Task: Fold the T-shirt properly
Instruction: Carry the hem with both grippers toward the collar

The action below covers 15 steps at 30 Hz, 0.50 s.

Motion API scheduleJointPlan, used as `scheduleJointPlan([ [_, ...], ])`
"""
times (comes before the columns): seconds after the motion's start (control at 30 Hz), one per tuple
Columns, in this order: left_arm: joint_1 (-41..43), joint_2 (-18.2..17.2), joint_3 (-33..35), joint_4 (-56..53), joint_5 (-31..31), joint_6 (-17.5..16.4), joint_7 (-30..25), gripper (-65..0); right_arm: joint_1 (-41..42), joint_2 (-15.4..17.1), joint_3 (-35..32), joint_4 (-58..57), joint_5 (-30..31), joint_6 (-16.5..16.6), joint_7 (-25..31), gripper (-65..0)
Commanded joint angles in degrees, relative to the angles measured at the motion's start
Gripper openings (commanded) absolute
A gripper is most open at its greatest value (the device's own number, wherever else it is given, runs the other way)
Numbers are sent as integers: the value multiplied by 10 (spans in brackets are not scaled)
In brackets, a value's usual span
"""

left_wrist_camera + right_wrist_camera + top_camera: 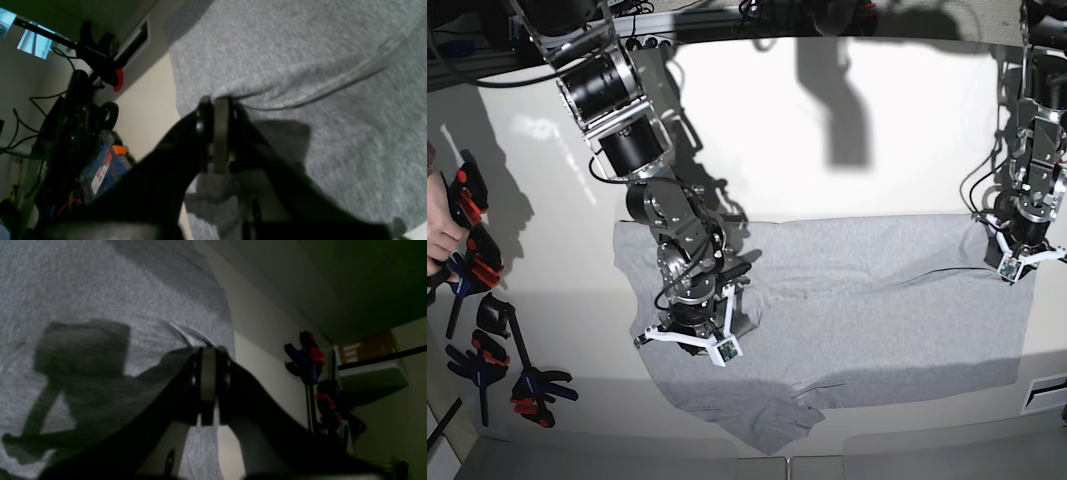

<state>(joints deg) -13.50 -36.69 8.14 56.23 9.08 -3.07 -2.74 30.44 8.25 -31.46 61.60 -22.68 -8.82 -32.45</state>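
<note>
The light grey T-shirt (877, 310) lies spread across the white table (827, 150), plain side up, with a bunched flap at its front edge. My right gripper (692, 330) is down on the shirt's left part. In the right wrist view it (208, 351) is shut, and the T-shirt (83, 290) puckers at its tips near the cloth's edge. My left gripper (1015, 255) is at the shirt's far right corner. In the left wrist view it (217, 101) is shut, pinching a ridge of the T-shirt (317, 66) beside a stitched hem.
Several blue, black and red clamps (487, 330) lie at the table's left side, also seen as clamps (307, 356) in the right wrist view. A person's hand (439, 225) reaches in at the left edge. Another clamp (100, 56) and cables sit off the table.
</note>
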Motion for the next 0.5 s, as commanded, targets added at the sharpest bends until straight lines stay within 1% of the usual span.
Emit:
scheduleJointPlan([
  [0.0,-11,-13,-6,7,-1,9,-11,-650,21,-2,3,10,-12,-11,11,-650],
  [0.17,-9,-14,-6,7,-1,9,-12,-650,21,-2,3,10,-13,-11,-16,-650],
  [0.4,-9,-14,-6,7,-2,10,-12,-650,21,-2,3,10,-14,-11,-14,-650],
  [0.43,-9,-14,-6,7,-2,10,-12,-650,21,-2,3,10,-14,-11,-11,-616],
  [0.47,-9,-14,-6,7,-2,10,-12,-650,21,-2,3,10,-14,-11,-7,-545],
])
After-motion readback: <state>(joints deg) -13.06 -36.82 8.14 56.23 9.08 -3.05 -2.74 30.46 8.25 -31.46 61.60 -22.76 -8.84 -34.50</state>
